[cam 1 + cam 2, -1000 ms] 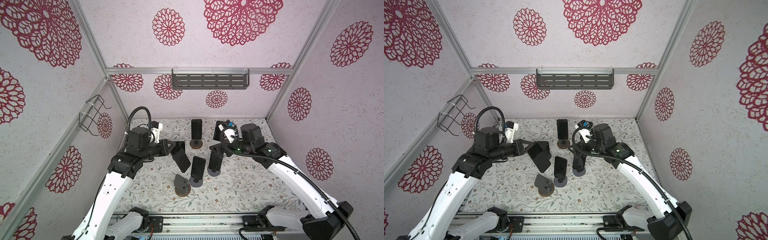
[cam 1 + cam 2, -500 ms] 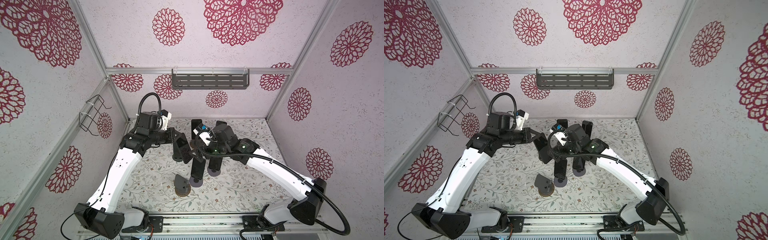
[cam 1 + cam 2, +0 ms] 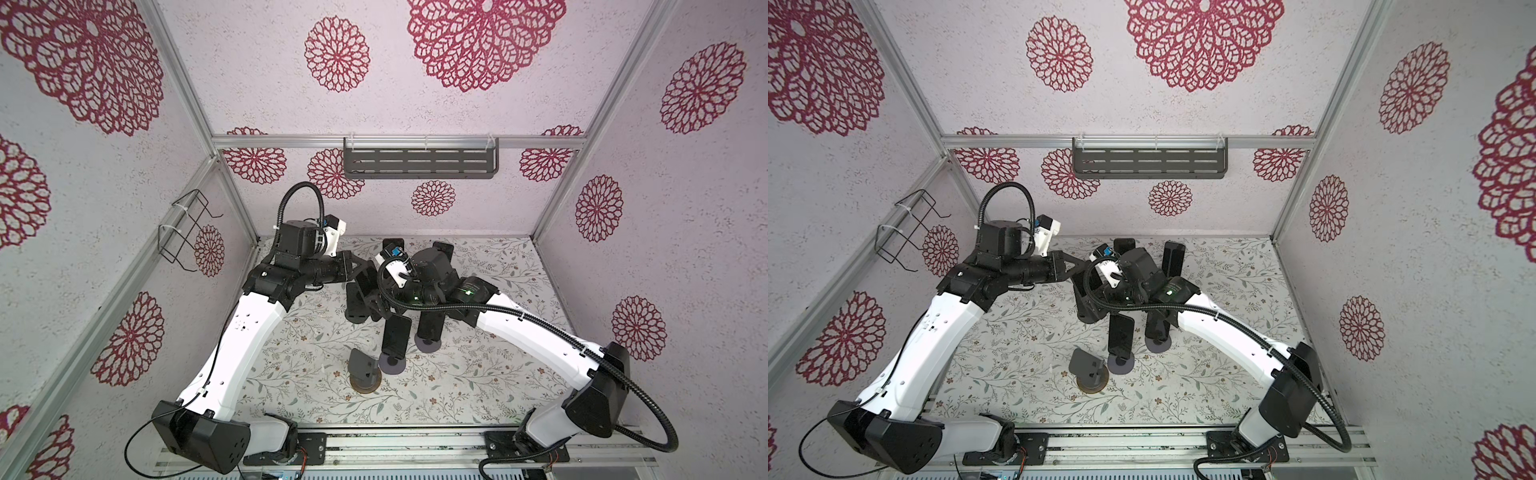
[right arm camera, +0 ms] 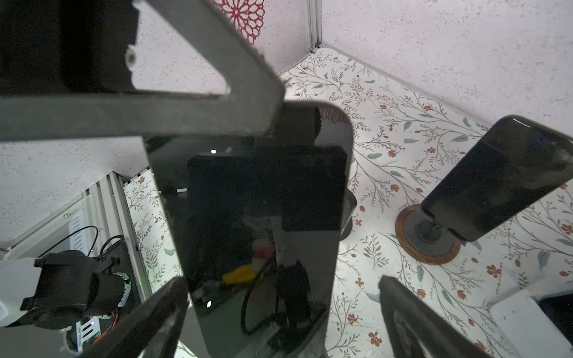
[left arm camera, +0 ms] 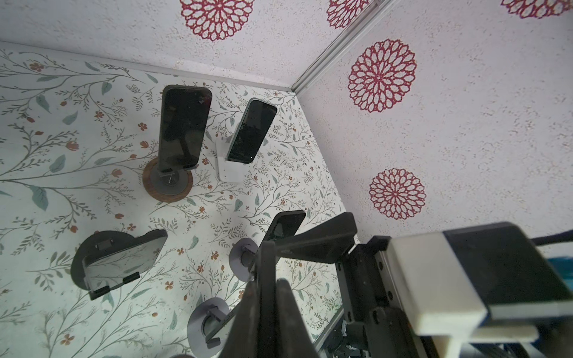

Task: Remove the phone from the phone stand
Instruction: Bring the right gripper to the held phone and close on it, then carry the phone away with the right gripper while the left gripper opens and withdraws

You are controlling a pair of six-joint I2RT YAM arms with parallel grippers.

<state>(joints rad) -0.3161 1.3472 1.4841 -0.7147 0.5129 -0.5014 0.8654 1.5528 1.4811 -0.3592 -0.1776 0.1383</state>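
— Nearest the rail, what stands on the bench (image 3: 478,374)?
— An empty wood stand (image 3: 365,368), its plate tilted back. Just behind it are a second phone (image 3: 395,340) and a third phone (image 3: 430,328), each propped on a grey disc.
— And the phone (image 4: 235,248) itself?
— Pinched at its top edge by the left claw (image 3: 358,269), which is pressed together on it. In the left wrist view it shows edge-on in that grip. It is held clear of the black stand (image 5: 108,266), whose plate holds a fourth phone. In the right wrist view that stand's round base peeks out from behind the phone.
— The right claw (image 4: 280,282)?
— Spread wide, with its fingers (image 4: 161,316) on either side of the phone's lower half. Whether they touch it I cannot tell.
— Farther back?
— A fifth phone (image 5: 181,130) on a wood-ringed base, and beside it a sixth phone (image 5: 252,130) on a white stand, both near the back wall. Higher on that wall hangs a grey shelf (image 3: 419,164), and a wire rack (image 3: 185,232) is on the left wall
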